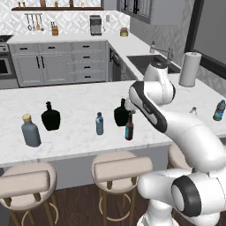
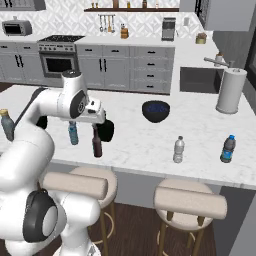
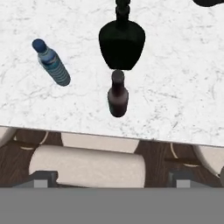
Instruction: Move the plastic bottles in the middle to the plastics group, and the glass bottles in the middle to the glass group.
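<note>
White marble counter (image 1: 79, 101) — bottles, black flasks, bowl (image 2: 155, 110), paper towel roll (image 2: 231, 90)

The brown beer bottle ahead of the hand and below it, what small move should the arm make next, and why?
Probably move the open gripper forward and down toward the brown beer bottle. It stands upright and untouched ahead of the hand and below it, near the marble counter's front edge, with the black flask close behind, so descend carefully.

the counter (image 1: 79, 132) is white marble with faint grey veining. at centre frame stand a dark-brown beer bottle (image 1: 129, 127), a black flask (image 1: 121, 114) and a translucent light-blue water bottle (image 1: 99, 124) whose cap looks blue, perhaps. at left, a grey bottle (image 1: 31, 131) carries a tan cap. the stools (image 1: 26, 184) are beige.
</note>
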Available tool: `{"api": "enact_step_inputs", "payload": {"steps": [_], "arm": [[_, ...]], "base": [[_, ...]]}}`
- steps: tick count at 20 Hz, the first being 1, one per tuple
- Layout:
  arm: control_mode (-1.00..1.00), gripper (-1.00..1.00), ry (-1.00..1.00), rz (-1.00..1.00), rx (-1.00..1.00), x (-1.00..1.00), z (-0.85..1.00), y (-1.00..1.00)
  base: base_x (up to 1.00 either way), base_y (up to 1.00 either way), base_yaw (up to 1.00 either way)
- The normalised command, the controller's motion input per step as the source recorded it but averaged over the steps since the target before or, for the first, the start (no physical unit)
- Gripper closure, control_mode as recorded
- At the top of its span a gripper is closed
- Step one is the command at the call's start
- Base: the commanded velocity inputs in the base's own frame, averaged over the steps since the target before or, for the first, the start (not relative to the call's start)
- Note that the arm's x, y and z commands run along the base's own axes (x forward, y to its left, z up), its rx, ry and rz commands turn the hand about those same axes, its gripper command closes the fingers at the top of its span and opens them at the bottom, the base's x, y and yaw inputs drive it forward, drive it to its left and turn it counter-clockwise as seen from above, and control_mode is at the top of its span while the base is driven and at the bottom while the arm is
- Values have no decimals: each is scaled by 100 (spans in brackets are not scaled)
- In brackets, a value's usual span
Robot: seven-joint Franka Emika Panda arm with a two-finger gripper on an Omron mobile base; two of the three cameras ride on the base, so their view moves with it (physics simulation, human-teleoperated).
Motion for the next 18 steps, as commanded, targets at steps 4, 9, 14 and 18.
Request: {"api": "enact_step_inputs", "payload": {"steps": [4, 9, 14, 18], "arm": [[-100, -100, 6, 0, -1, 77, -17, 0], [-100, -100, 7, 0, -6, 50, -35, 0], [-100, -100, 11, 1, -6, 39, -42, 0], [-100, -100, 1, 5, 0, 27, -30, 0]], "base": [[0, 0, 0], [0, 0, 0], [0, 0, 0], [0, 0, 0]]}}
